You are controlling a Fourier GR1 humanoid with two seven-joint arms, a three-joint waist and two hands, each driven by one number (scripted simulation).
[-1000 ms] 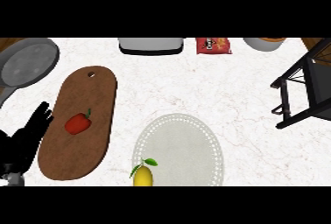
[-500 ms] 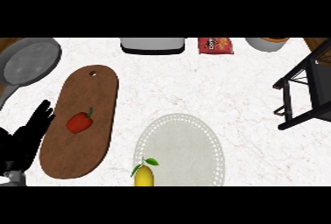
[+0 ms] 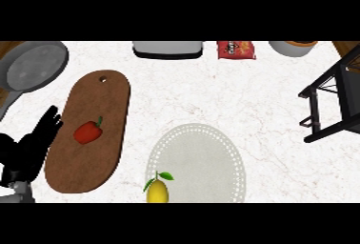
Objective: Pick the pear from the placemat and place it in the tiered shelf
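My left hand [image 3: 28,150] rests spread at left edge, beside cutting board [image 3: 105,95]. 1 pear [image 3: 158,191] on placemat [image 3: 200,157], tiered shelf [image 3: 329,130] well apart, right.

The white marbled tabletop [image 3: 239,95] is lit brightly and evenly, as if from above, so that its pale veining is shown across the whole surface. Shadows are kept faint and soft-edged, and things are set off mainly by colour. A pale, mottled sheen is spread over the round grey metal pan [image 3: 35,66]. The long brown wooden cutting board [image 3: 105,95] is shown in a flat, even tone. The black-framed tiered shelf [image 3: 337,100] and the black left hand [image 3: 28,152] are rendered so dark that little surface detail is given.
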